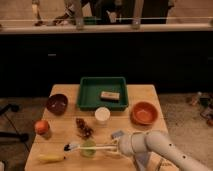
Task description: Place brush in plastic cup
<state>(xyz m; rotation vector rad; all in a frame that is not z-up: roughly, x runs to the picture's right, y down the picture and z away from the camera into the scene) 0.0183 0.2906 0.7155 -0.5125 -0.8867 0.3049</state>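
The brush [92,147] lies level, its dark bristle tuft pointing left at about the table's front left and its pale handle running right. It passes over a pale green plastic cup [88,149] near the table's front edge. My gripper [116,143] comes in from the right on a white arm [155,145] and is shut on the handle's right end. A white cup [102,114] stands upright in the table's middle, apart from the brush.
A green tray [85,97] holding a small box [109,95] sits at the back. A dark bowl [57,103] is at the left and an orange bowl [144,113] at the right. A pinecone [83,128], an orange fruit [42,127] and a banana [51,158] lie near the front left.
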